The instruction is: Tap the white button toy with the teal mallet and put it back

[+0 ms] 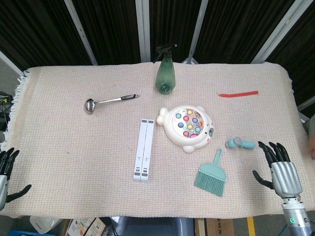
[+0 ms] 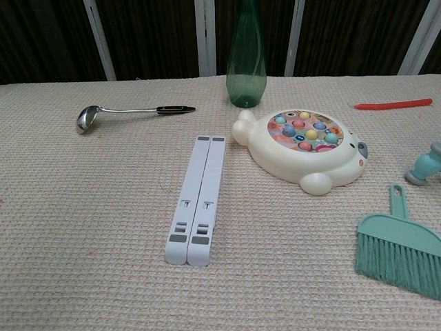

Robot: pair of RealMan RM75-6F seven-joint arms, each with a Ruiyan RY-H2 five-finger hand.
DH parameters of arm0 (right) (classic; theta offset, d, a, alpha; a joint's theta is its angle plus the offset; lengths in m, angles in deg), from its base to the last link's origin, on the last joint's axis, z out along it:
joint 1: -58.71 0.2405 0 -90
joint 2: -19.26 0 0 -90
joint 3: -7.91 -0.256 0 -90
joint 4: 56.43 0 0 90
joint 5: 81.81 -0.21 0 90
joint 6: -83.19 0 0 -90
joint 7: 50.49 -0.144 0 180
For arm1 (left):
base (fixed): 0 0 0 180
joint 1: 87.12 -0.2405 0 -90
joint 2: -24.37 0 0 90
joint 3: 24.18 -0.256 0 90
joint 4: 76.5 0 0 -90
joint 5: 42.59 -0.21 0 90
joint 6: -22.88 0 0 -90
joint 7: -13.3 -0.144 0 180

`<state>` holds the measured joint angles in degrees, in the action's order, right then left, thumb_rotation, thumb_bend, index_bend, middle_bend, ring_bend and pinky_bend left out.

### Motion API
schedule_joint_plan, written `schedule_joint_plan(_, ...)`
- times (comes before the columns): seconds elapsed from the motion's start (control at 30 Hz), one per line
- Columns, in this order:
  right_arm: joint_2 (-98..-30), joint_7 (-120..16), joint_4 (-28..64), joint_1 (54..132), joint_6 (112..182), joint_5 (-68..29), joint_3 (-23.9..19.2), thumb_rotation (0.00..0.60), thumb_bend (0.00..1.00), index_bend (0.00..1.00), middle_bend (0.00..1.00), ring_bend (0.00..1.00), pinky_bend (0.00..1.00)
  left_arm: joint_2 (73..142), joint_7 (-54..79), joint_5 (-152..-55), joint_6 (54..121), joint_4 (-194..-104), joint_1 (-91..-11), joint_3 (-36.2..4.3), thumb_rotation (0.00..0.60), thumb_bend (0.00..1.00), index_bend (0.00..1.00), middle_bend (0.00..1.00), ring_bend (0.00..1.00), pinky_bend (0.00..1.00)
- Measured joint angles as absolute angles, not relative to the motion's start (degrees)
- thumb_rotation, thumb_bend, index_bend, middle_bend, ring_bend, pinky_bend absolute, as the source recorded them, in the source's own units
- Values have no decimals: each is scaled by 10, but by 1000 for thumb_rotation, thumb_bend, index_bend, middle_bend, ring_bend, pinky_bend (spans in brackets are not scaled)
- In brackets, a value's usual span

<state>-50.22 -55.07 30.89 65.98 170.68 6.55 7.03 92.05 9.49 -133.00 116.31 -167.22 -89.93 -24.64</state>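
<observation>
Teal mallet (image 1: 239,143) lies on the table (image 1: 74,147), just right of the white button toy (image 1: 187,127), untouched. Right hand (image 1: 281,169) rests near it, fingers spread, holding nothing. Left hand (image 1: 6,172) likewise empty, fingers apart, at the near left edge.

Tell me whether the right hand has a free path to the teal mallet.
Probably yes: the right hand is open just beside the teal mallet, with only bare cloth between them.

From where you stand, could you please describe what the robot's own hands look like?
The right hand has black fingers, a silver-grey metal back and a grey wrist cuff with a small green light. The left hand, partly cut off by the head view's edge, shows black fingers and a grey back. Loose black cables are visible at the head view's left edge.
</observation>
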Motion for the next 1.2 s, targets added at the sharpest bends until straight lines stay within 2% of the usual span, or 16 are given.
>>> schedule_joint_plan(0.17, -501, -551, 308, 661, 1702, 67, 67, 600, 299, 88, 216, 101, 87, 920, 90, -1329, 1162, -1677, -900, -247, 600, 90, 0, 0, 0, 0)
schedule_joint_plan(0.4, -497, -554, 307, 661, 1699, 67, 64, 600, 300, 7, 162, 60, 87, 921, 83, -1332, 1164, -1683, -902, -249, 600, 90, 0, 0, 0, 0)
schedule_joint_plan(0.7, -493, -555, 304, 670, 1678, 60, 56, 600, 299, 4, 154, 52, 87, 923, 73, -1334, 1169, -1687, -905, -249, 600, 90, 0, 0, 0, 0)
schedule_joint_plan(0.87, -485, -572, 294, 698, 1623, 46, 46, 600, 299, 11, 154, 52, 87, 920, 67, -1340, 1167, -1693, -902, -248, 600, 90, 0, 0, 0, 0)
schedule_joint_plan(1.03, -480, -594, 269, 745, 1524, 21, 34, 600, 304, 57, 154, 55, 87, 918, 60, -1343, 1165, -1699, -900, -249, 600, 90, 0, 0, 0, 0)
schedule_joint_plan(1.2, -485, -612, 227, 795, 1420, -7, 26, 600, 353, 109, 155, 75, 106, 916, 53, -1341, 1160, -1705, -899, -249, 600, 90, 0, 0, 0, 0)
